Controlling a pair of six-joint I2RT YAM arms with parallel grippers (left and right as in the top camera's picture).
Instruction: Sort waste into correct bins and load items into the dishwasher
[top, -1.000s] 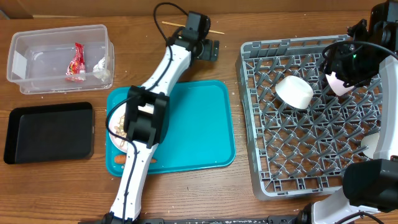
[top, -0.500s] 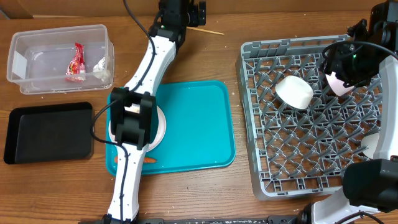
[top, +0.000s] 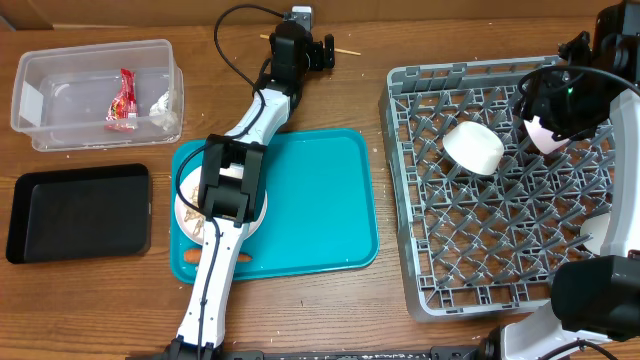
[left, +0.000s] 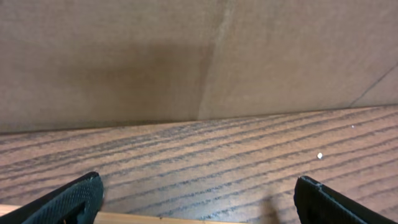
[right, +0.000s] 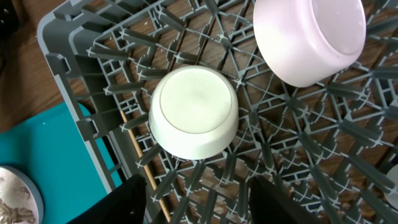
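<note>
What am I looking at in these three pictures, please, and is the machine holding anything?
It is two robot arms at a table. From overhead: the left arm reaches over a chopstick at the far edge; the right arm hangs above the grey dish rack; a clear tub holds a red wrapper. The other views are wrist cameras. Left: jaws wide apart, chopstick lying between them, ungripped. Right: jaws open and empty above a white cup and pink bowl.
</note>
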